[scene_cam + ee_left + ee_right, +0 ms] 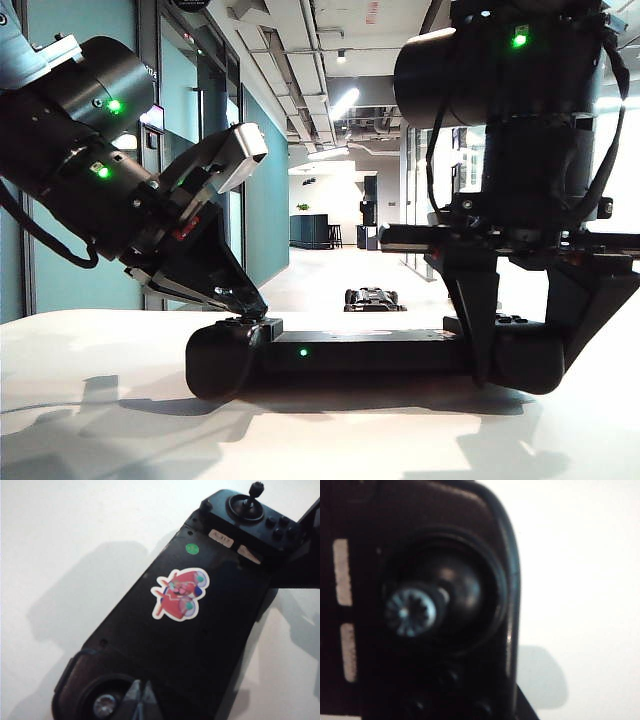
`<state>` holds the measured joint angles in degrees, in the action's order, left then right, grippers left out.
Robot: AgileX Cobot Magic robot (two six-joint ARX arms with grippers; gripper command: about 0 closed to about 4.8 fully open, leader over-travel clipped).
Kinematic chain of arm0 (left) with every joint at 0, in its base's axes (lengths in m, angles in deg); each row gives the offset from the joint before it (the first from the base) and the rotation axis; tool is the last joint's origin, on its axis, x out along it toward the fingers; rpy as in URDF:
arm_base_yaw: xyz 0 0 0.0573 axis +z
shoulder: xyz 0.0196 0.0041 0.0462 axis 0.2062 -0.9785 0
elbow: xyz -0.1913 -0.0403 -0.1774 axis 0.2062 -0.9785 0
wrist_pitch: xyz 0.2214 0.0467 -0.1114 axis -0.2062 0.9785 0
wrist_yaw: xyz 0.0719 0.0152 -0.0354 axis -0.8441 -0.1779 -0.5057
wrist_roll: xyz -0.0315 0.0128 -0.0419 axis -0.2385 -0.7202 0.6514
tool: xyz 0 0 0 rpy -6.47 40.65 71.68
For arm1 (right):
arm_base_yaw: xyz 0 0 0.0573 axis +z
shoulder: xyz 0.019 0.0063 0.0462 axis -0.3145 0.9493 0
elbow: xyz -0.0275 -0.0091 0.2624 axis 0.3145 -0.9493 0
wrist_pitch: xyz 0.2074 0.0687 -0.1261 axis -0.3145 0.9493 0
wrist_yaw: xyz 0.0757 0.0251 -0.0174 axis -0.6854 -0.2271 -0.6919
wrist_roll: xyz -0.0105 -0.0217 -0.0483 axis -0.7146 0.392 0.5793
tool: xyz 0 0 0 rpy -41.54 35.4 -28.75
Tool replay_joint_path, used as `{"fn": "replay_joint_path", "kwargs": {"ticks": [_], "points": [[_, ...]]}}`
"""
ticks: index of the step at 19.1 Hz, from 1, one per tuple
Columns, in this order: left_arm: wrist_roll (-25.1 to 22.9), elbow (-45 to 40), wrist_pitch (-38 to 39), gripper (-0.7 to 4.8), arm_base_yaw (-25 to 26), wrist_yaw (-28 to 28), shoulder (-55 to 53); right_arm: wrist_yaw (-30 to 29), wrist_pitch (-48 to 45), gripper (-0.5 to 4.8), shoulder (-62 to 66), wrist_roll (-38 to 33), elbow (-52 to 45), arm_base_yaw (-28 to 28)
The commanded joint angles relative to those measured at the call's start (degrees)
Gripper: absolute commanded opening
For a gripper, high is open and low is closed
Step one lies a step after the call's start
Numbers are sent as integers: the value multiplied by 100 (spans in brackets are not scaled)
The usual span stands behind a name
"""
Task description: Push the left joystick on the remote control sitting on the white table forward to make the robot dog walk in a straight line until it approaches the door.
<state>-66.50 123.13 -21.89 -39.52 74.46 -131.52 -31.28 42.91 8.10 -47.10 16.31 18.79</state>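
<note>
The black remote control lies on the white table. My left gripper slants down onto its left end. In the left wrist view the gripper is shut, its tips pressed together right beside the silver-topped left joystick. My right gripper straddles the remote's right lobe, one finger on each side, clamped on it. The second stick fills the right wrist view. The robot dog is small and far off on the corridor floor beyond the table. Which door is meant I cannot tell.
A long corridor with teal walls and glass panels runs away behind the table. A red cartoon sticker and a green dot mark the remote's flat middle.
</note>
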Motion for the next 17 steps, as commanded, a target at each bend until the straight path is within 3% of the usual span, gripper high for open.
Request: {"fn": "replay_joint_path", "kwargs": {"ticks": [1, 17], "points": [[-20, 15, -136, -5, -2, -31, -13, -44, -17, 165, -37, 22, 31, 13], [-15, 15, -385, -5, -2, -131, -48, -44, -20, 165, -37, 24, 31, 13]]}}
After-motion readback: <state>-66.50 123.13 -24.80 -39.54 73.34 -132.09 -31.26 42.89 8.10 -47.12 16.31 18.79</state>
